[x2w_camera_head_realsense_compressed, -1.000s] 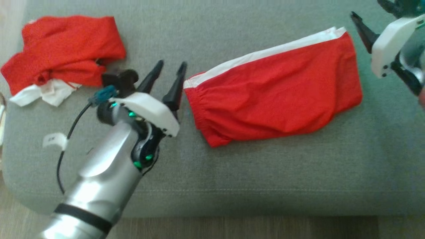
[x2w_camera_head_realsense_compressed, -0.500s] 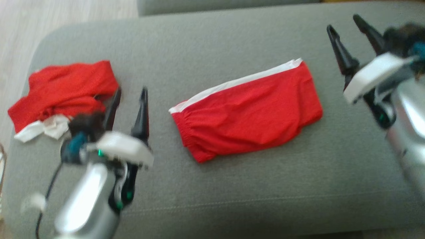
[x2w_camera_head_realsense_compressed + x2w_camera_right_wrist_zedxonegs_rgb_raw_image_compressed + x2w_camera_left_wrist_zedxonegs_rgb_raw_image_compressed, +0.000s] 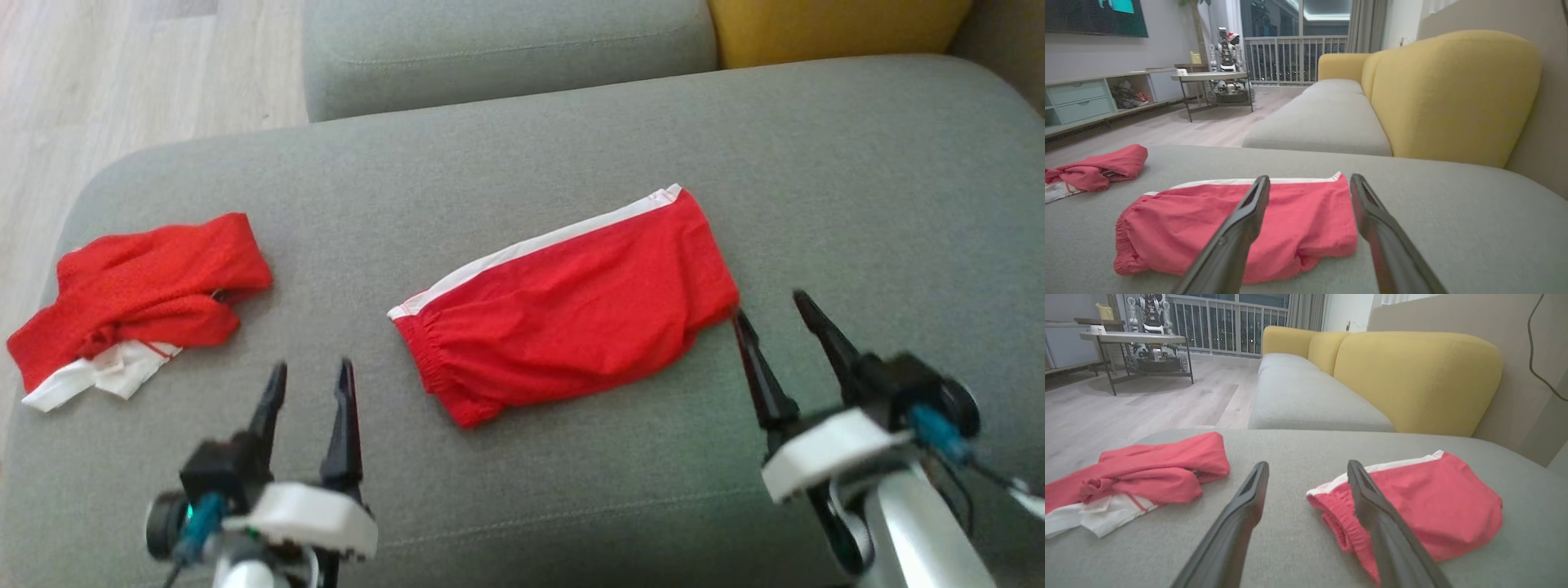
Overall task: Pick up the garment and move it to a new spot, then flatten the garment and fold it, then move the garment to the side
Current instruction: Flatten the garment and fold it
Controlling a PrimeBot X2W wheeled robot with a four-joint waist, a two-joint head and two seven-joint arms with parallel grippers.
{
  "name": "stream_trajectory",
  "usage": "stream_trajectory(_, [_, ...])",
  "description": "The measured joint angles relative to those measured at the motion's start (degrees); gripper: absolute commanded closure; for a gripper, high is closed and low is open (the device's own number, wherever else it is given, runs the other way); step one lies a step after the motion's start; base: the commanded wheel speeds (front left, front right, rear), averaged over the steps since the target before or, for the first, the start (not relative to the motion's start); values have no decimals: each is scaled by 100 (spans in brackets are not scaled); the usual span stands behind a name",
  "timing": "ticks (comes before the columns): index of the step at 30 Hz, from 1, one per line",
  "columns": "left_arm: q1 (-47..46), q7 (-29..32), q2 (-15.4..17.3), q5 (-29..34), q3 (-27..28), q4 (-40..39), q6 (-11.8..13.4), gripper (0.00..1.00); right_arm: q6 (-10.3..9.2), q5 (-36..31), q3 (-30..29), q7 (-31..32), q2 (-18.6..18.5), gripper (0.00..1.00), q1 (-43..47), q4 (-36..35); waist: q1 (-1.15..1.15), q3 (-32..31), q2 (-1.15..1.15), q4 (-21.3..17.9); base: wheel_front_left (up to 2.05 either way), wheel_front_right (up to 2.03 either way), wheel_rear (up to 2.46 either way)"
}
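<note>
Pulled back since a second ago, though the head view itself shifted too, the left end effector and right end effector both stand open and empty. Folded red shorts lie mid-cushion on the grey sofa. One right fingertip perhaps touches their edge. A crumpled red garment lies well apart on the left.

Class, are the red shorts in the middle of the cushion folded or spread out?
Folded: the shorts lie flat as one narrow panel, white stripe along the far edge.
</note>
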Motion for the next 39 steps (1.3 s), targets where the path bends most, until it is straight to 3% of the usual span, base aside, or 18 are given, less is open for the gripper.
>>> stream_trajectory(6, [482,0,-282,367,338,-3,-257,0,0,-57,-443,0,178,0,643,-324,0,-27,0,-26,0,0,0])
stream_trajectory(16, [416,0,-407,600,589,5,-572,0,0,322,-452,43,210,0,650,-368,0,31,0,3,0,0,0])
stream_trajectory(25, [355,0,-422,683,632,23,-704,0,-1,2520,-542,421,223,0,381,212,0,364,0,189,0,0,0])
stream_trajectory(35, [-203,0,-442,700,453,110,-781,0,-1,5252,-553,660,221,0,-1397,2541,0,1049,0,593,0,0,0])
stream_trajectory(39, [-347,0,-446,699,363,163,-781,0,-1,5925,-443,659,218,0,-2004,3412,0,1251,0,789,0,0,0])
